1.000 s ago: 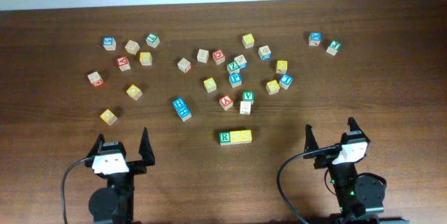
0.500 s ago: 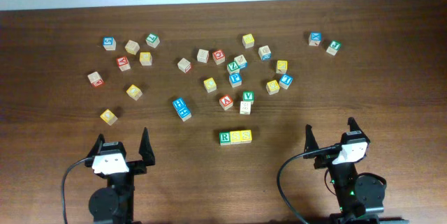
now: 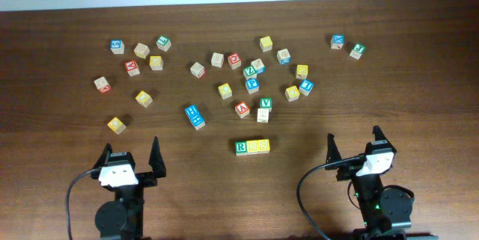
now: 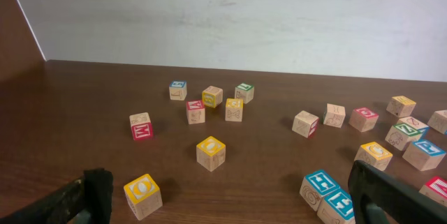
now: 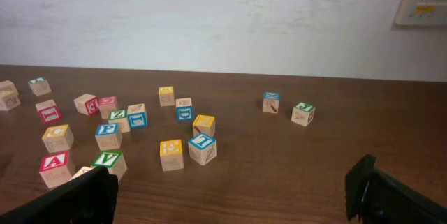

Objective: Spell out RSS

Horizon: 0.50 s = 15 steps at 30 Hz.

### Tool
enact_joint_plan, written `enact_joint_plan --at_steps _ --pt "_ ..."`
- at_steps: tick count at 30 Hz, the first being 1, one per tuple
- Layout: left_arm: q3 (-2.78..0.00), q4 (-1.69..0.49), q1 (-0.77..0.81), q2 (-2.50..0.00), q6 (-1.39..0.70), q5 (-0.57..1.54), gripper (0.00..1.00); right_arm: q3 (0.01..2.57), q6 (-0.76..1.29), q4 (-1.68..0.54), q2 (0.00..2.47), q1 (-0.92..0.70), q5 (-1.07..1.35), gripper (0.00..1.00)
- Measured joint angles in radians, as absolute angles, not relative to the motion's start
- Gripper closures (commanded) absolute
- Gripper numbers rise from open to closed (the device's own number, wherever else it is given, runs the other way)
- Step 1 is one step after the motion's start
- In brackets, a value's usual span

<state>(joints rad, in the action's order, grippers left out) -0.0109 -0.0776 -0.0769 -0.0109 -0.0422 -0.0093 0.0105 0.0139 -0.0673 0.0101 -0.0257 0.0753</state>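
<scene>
A row of three blocks lies at the table's front centre: a green R block [image 3: 241, 147] on the left, then two yellow S blocks [image 3: 258, 146] touching it. My left gripper [image 3: 132, 158] is open and empty near the front left edge; its black fingers frame the left wrist view [image 4: 230, 196]. My right gripper [image 3: 353, 145] is open and empty near the front right edge; its fingers frame the right wrist view [image 5: 230, 189]. Neither gripper touches any block. The row itself is out of both wrist views.
Several loose letter blocks are scattered across the back half of the table. Two blue blocks [image 3: 194, 116] lie left of the row, a green V block [image 3: 265, 104] and a red A block [image 3: 242, 109] just behind it. A yellow block [image 4: 143, 195] lies by my left finger.
</scene>
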Motion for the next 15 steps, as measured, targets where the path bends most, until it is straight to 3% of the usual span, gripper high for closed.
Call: enact_joint_plan --at_steps 15 --pt "-0.011 -0.077 -0.077 -0.011 -0.042 -0.009 0.01 0.011 0.014 -0.068 0.01 -0.026 0.067 0.02"
